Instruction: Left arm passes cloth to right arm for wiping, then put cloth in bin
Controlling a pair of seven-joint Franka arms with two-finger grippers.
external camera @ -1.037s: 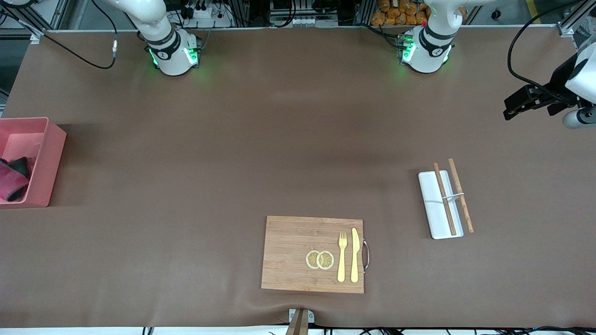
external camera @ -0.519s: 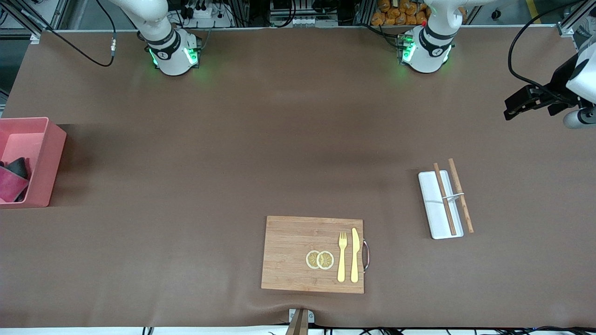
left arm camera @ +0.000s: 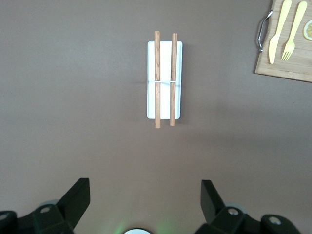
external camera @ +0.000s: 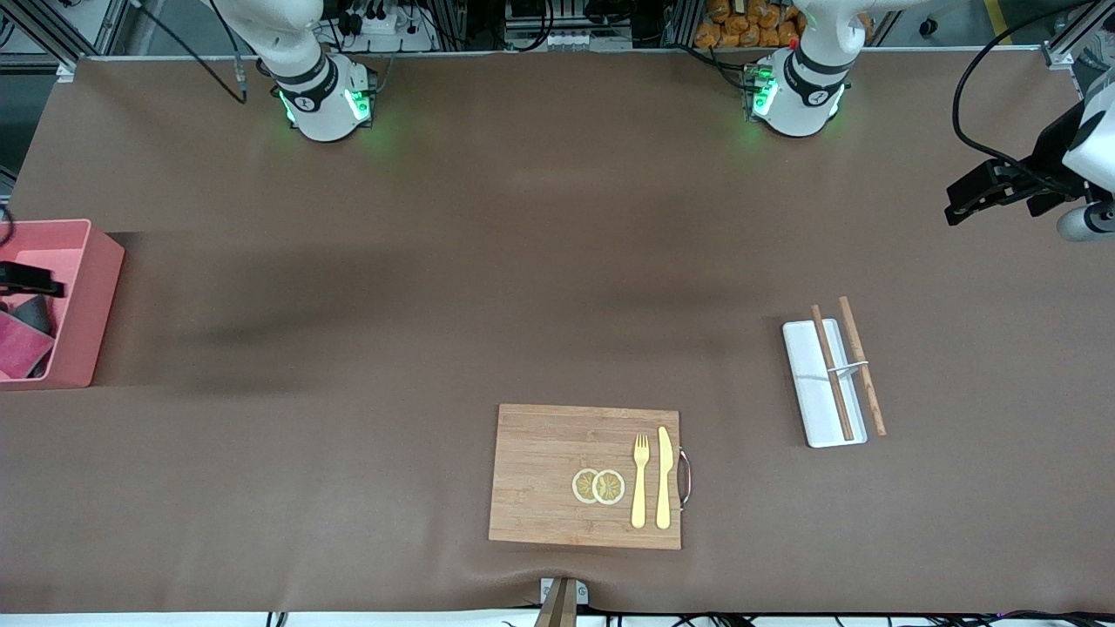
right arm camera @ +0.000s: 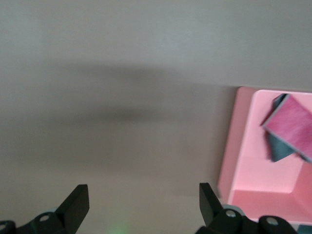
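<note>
The crimson-pink and dark grey cloth [external camera: 19,338] lies inside the salmon-pink bin [external camera: 87,296] at the right arm's end of the table. It also shows in the right wrist view [right arm camera: 290,127], lying loose on the floor of the bin [right arm camera: 243,161]. My right gripper [right arm camera: 144,204] is open and empty over the bare table beside the bin. A black part of it [external camera: 33,279] shows over the bin. My left gripper [left arm camera: 145,200] is open and empty, held high at the left arm's end of the table [external camera: 958,205].
A white oblong tray [external camera: 814,401] with two wooden chopsticks [external camera: 862,366] lies toward the left arm's end, also in the left wrist view [left arm camera: 165,80]. A wooden board [external camera: 540,475] with lemon slices, a yellow fork and a knife [external camera: 664,477] lies near the front camera's edge.
The cloth has settled lower and flatter in the bin. A black part of the right gripper has come into view over the bin, and the right arm's cable has swung. The left arm barely moved.
</note>
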